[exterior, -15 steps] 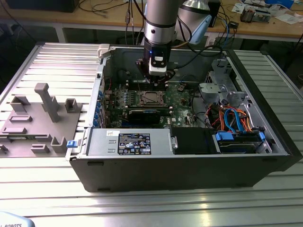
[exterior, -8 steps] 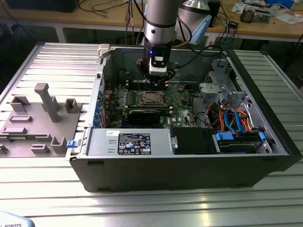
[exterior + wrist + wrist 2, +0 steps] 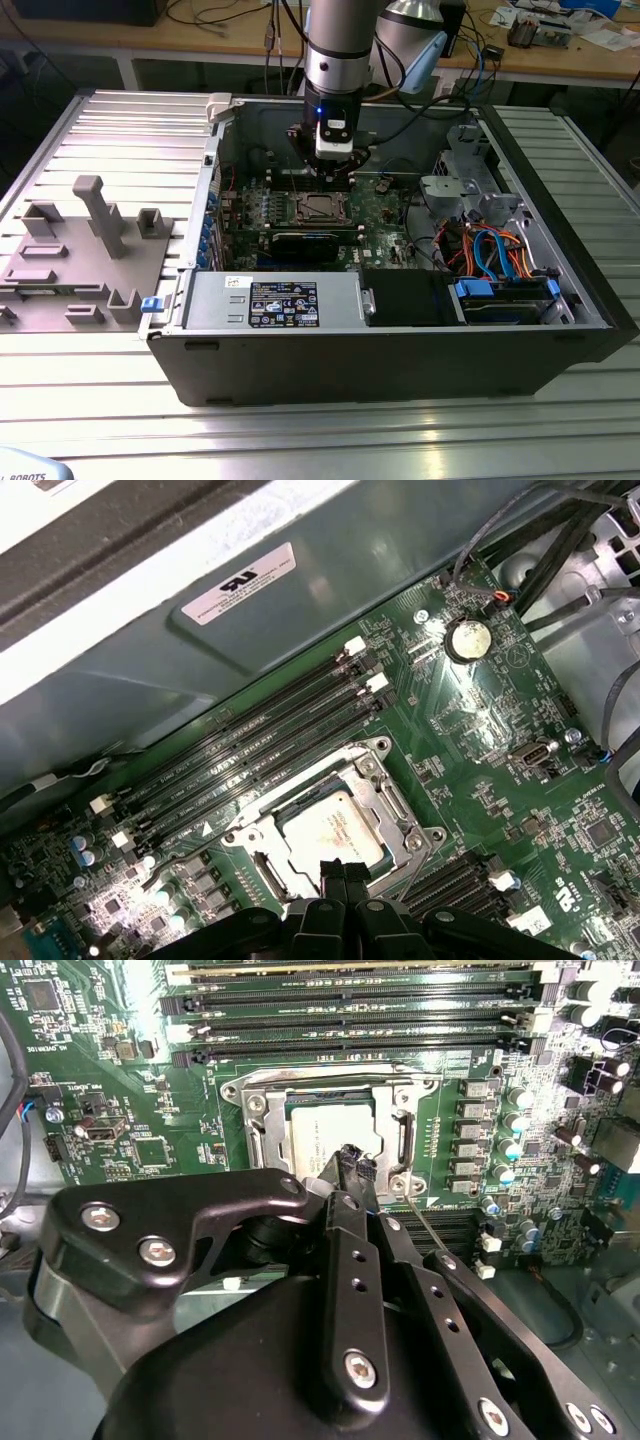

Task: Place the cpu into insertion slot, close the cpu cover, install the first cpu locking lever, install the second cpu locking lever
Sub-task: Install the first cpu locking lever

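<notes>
Exterior view: open computer case (image 3: 400, 350) on ribbed metal desk (image 3: 100, 400); grey fixture (image 3: 90, 250) on the desk at the exterior view's left. Arm reaches down into the case, with the pincer (image 3: 330, 178) just above the insertion slot (image 3: 322, 208) on the green board (image 3: 385, 205).

Second wrist view: pincer (image 3: 352, 1163) closed, fingertips pressed together with nothing seen between them, tips at the edge of the cpu (image 3: 318, 1140). The cpu sits in the slot. The cpu cover (image 3: 255, 1130) lies flat around it, dull metal top showing through the cut-out. Thin lever rod (image 3: 425, 1222) slants just beside the socket; whether it is latched cannot be told. Memory slots (image 3: 350, 1030) lie beyond.

First wrist view: cpu (image 3: 335, 835), cpu cover (image 3: 398, 805), pincer (image 3: 342, 872), same arrangement.
</notes>
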You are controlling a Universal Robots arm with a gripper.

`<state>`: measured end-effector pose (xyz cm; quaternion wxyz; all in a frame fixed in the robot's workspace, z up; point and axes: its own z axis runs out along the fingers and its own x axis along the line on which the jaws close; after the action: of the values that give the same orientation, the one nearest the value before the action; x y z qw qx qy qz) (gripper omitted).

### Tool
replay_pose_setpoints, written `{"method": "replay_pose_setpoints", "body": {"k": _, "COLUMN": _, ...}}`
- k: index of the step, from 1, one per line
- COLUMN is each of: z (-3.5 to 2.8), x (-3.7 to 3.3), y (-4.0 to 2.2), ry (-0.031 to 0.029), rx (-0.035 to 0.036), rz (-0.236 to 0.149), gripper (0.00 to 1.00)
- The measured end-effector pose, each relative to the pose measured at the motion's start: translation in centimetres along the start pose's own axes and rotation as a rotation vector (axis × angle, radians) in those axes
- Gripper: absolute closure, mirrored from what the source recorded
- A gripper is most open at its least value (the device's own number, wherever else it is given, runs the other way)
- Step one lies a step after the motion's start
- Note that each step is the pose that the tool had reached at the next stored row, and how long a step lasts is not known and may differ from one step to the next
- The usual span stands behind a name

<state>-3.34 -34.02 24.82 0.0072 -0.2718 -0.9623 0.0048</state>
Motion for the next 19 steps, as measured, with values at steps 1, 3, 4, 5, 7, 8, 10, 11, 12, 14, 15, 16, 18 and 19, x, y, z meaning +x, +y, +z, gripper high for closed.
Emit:
{"method": "replay_pose_setpoints", "body": {"k": 1, "z": 0.0, "x": 0.0, "y": 0.0, "ry": -0.0001, "rx": -0.0001, "rz": -0.001, "gripper": 0.89}}
{"method": "replay_pose_setpoints", "body": {"k": 3, "z": 0.0, "x": 0.0, "y": 0.0, "ry": 0.0, "rx": 0.0, "rz": -0.003, "gripper": 0.89}}
{"method": "replay_pose_setpoints", "body": {"k": 4, "z": 0.0, "x": 0.0, "y": 0.0, "ry": -0.0001, "rx": 0.0001, "rz": -0.003, "gripper": 0.89}}
{"method": "replay_pose_setpoints", "body": {"k": 5, "z": 0.0, "x": 0.0, "y": 0.0, "ry": -0.0001, "rx": 0.0, "rz": -0.004, "gripper": 0.89}}
{"method": "replay_pose_setpoints", "body": {"k": 7, "z": 0.0, "x": 0.0, "y": 0.0, "ry": -0.0001, "rx": 0.0, "rz": -0.006, "gripper": 0.89}}
{"method": "replay_pose_setpoints", "body": {"k": 8, "z": 0.0, "x": 0.0, "y": 0.0, "ry": -0.0001, "rx": 0.0001, "rz": -0.007, "gripper": 0.89}}
{"method": "replay_pose_setpoints", "body": {"k": 10, "z": 0.0, "x": 0.0, "y": 0.0, "ry": -0.0001, "rx": 0.0001, "rz": -0.009, "gripper": 0.89}}
{"method": "replay_pose_setpoints", "body": {"k": 11, "z": 0.0, "x": 0.0, "y": 0.0, "ry": -0.0002, "rx": 0.0001, "rz": -0.009, "gripper": 0.89}}
{"method": "replay_pose_setpoints", "body": {"k": 12, "z": 0.0, "x": 0.0, "y": 0.0, "ry": -0.0002, "rx": 0.0001, "rz": -0.01, "gripper": 0.89}}
{"method": "replay_pose_setpoints", "body": {"k": 14, "z": 0.0, "x": 0.0, "y": 0.0, "ry": -0.0002, "rx": 0.0001, "rz": -0.012, "gripper": 0.89}}
{"method": "replay_pose_setpoints", "body": {"k": 15, "z": 0.0, "x": 0.0, "y": 0.0, "ry": -0.0002, "rx": 0.0001, "rz": -0.013, "gripper": 0.89}}
{"method": "replay_pose_setpoints", "body": {"k": 16, "z": 0.0, "x": 0.0, "y": 0.0, "ry": -0.0002, "rx": 0.0001, "rz": -0.014, "gripper": 0.89}}
{"method": "replay_pose_setpoints", "body": {"k": 18, "z": 0.0, "x": 0.0, "y": 0.0, "ry": -0.0002, "rx": 0.0002, "rz": -0.016, "gripper": 0.89}}
{"method": "replay_pose_setpoints", "body": {"k": 19, "z": 0.0, "x": 0.0, "y": 0.0, "ry": -0.0002, "rx": 0.0002, "rz": -0.017, "gripper": 0.89}}
